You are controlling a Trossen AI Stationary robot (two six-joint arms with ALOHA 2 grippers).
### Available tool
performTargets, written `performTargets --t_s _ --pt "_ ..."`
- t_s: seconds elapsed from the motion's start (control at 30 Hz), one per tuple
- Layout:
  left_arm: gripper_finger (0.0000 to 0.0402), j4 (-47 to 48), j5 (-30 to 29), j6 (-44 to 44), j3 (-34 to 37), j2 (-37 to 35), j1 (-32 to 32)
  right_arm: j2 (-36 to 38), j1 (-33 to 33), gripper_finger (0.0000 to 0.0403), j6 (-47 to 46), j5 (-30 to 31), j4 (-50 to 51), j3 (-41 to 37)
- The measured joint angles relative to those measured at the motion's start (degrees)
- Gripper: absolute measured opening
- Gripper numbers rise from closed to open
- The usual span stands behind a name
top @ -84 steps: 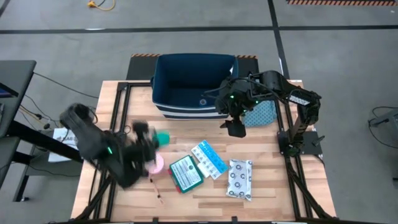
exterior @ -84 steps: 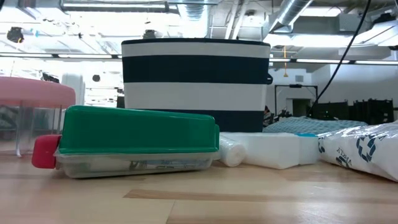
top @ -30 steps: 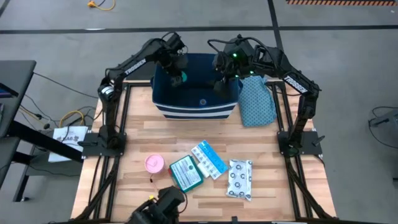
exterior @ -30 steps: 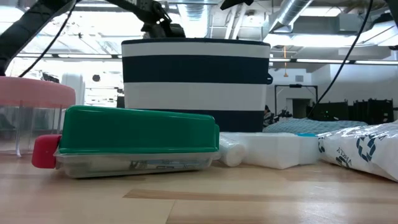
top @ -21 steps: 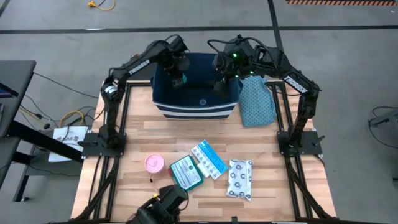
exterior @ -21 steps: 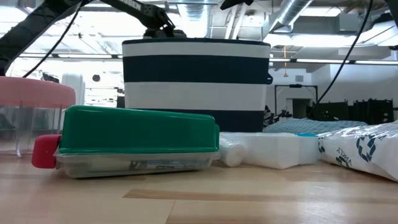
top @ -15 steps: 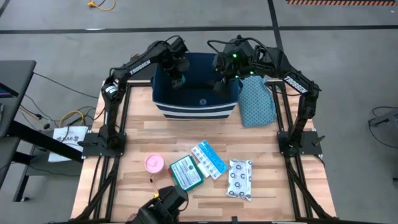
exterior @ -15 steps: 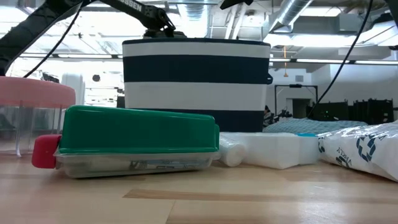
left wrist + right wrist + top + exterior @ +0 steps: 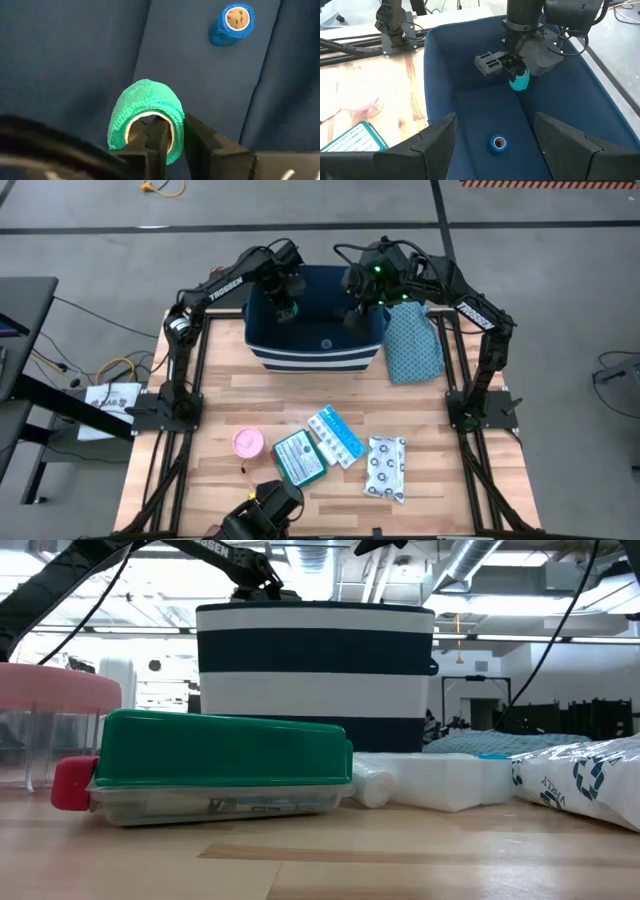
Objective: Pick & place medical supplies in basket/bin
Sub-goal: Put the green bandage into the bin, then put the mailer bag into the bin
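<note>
Left end effector lower in bin, w/ green roll

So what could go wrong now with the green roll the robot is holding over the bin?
The left gripper pinches only the green tape roll's wall, one finger inside the core, so it might slip early or catch on that finger. Dropped, it could roll and bump the blue roll on the bin's floor. The right gripper is open above the same bin, so the arms could collide.

Green tape roll, navy bin
</note>
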State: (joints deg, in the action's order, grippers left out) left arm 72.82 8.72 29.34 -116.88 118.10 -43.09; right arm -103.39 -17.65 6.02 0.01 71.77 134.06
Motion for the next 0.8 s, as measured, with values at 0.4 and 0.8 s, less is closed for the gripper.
performTargets --t_s 0.4,0.8 --pt "0.0106 -0.27 -0.01 -2.35 0.0 0.0 0.0 0.0 0.0 0.026 0.0 -0.07 0.03 0.0" --pt "0.0201 -0.22 -0.01 -4.61 0.0 0.0 0.0 0.0 0.0 0.026 0.01 -0.11 0.24 0.0"
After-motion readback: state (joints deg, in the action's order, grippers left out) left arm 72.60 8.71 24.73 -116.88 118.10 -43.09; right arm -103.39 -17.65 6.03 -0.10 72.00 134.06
